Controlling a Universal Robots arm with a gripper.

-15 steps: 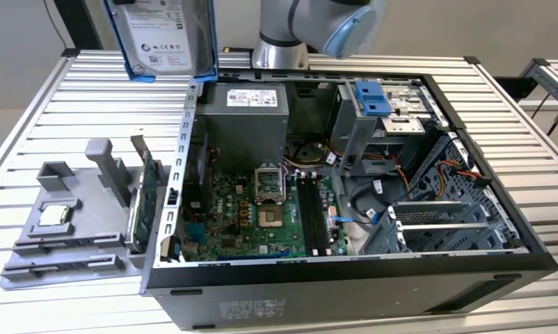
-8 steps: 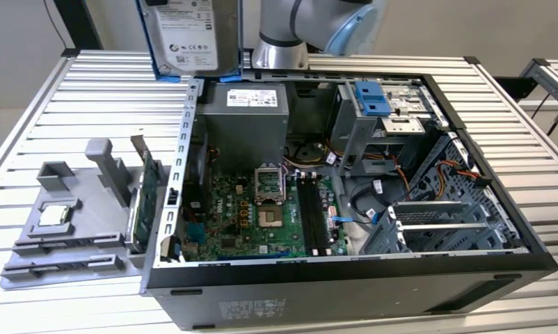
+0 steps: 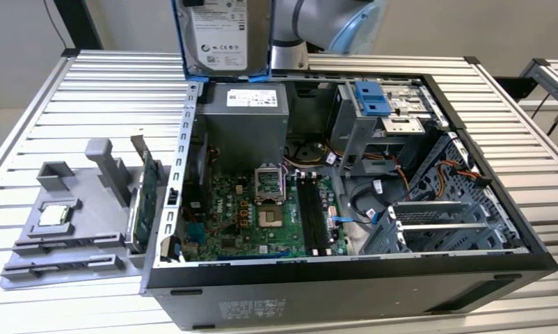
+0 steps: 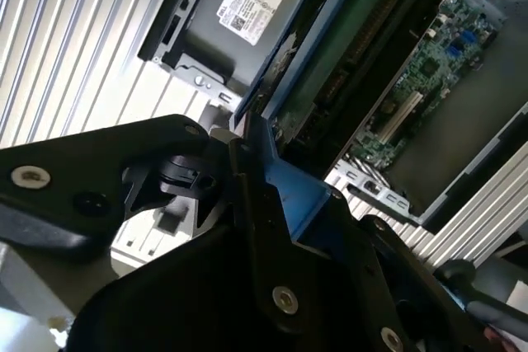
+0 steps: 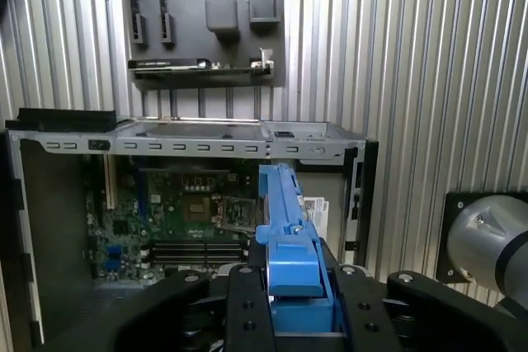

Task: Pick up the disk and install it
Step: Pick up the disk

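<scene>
The disk [image 3: 218, 31], a silver-grey drive with a white label in blue carrier rails, hangs upright above the far edge of the open computer case [image 3: 181, 174], over the power supply [image 3: 246, 118]. In the first wrist view my gripper [image 5: 289, 290] is shut on the disk's blue carrier [image 5: 285, 212], with black fingers [image 5: 243, 302] on either side of it. In the second wrist view the gripper [image 4: 252, 175] clamps the blue rail [image 4: 293, 195], and the drive's underside [image 4: 346, 55] shows beyond it. The arm [image 3: 321, 24] rises behind the disk.
Inside the case lie the motherboard [image 3: 260, 216], a drive cage with a blue latch [image 3: 372, 97] at the exterior view's right, and loose cables [image 3: 362, 202]. A grey fixture [image 3: 37, 264] on the exterior view's left holds a small square chip [image 3: 56, 214] and an upright card [image 3: 149, 195]. The table [image 3: 103, 97] is ribbed metal.
</scene>
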